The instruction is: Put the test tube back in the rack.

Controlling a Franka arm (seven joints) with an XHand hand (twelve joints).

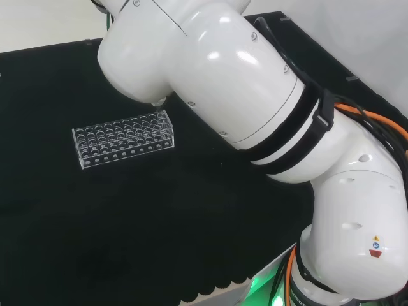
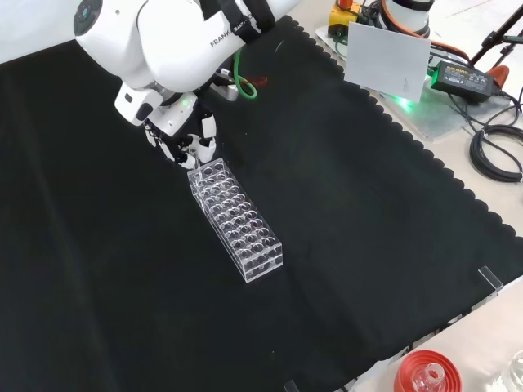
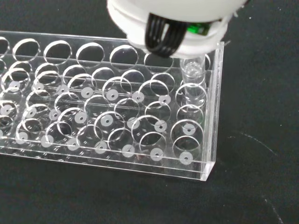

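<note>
Clear test tube (image 3: 193,77) upright in corner hole of rack (image 3: 210,140).

a clear rack (image 1: 122,138) stands on the black-clothed bench (image 1: 191,223).

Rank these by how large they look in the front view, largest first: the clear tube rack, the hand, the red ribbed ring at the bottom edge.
1. Clear tube rack, the longest by far.
2. and 3. Hand and red ribbed ring: they look alike in size; the ring is cut off by the view's edge and nearer the camera, so no ranking.
</note>
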